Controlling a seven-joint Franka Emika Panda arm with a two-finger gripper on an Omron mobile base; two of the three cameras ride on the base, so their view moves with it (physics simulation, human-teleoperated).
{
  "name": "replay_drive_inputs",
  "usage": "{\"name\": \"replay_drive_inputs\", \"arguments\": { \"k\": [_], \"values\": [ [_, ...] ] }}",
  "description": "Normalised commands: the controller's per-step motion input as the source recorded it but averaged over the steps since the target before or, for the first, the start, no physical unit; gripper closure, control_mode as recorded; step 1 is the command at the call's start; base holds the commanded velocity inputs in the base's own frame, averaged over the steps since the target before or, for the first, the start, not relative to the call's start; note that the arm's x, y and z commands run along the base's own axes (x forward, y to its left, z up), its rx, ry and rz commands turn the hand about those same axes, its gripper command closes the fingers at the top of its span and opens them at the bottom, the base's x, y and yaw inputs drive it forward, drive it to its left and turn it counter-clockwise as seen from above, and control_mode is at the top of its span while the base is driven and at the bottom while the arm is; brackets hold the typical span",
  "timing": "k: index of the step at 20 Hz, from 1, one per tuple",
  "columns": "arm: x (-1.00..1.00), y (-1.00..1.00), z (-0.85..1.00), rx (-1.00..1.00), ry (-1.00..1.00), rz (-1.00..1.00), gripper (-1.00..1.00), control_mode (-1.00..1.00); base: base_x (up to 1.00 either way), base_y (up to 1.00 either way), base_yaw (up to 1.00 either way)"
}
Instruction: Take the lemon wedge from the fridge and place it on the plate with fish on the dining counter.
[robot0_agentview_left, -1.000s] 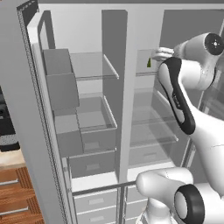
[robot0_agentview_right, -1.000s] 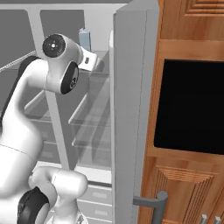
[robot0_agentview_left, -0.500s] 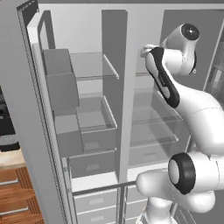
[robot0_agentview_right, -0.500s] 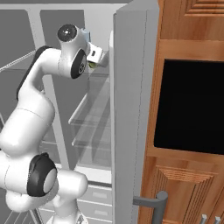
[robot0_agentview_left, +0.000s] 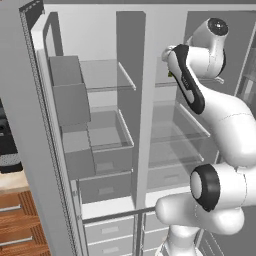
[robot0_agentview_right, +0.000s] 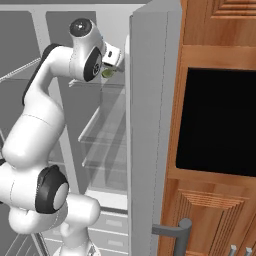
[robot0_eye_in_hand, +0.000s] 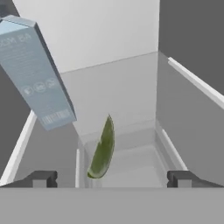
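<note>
Your gripper (robot0_eye_in_hand: 111, 178) hangs inside the open fridge (robot0_agentview_left: 135, 115), jaws spread wide and empty. The lemon wedge (robot0_eye_in_hand: 102, 148), a thin yellow-green crescent standing on edge, sits on the pale upper shelf (robot0_eye_in_hand: 131, 113) beyond your fingertips (robot0_eye_in_hand: 40, 179), slightly left of centre, untouched. A pale blue carton (robot0_eye_in_hand: 33, 72) leans beside it; its faint lettering is too blurred to read.

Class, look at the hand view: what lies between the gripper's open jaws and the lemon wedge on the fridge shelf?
Nothing: in the hand view, the lemon wedge stands beyond the open jaws of the gripper, bare shelf around it.
</note>
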Motion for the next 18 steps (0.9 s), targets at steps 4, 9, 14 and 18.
{"name": "replay_drive_inputs", "arguments": {
  "k": [4, 9, 14, 18],
  "values": [
    [0.22, -0.01, -0.11, 0.00, -0.08, 0.00, -1.00, -1.00, 0.00, 0.00, 0.00],
    [0.51, 0.00, -0.09, 0.00, 0.00, 0.00, -1.00, -1.00, 0.00, 0.00, 0.00],
    [0.79, 0.00, 0.00, 0.00, 0.08, 0.00, -1.00, -1.00, 0.00, 0.00, 0.00],
    [0.61, 0.00, -0.06, 0.00, 0.02, 0.00, -1.00, -1.00, 0.00, 0.00, 0.00]
  ]
}}
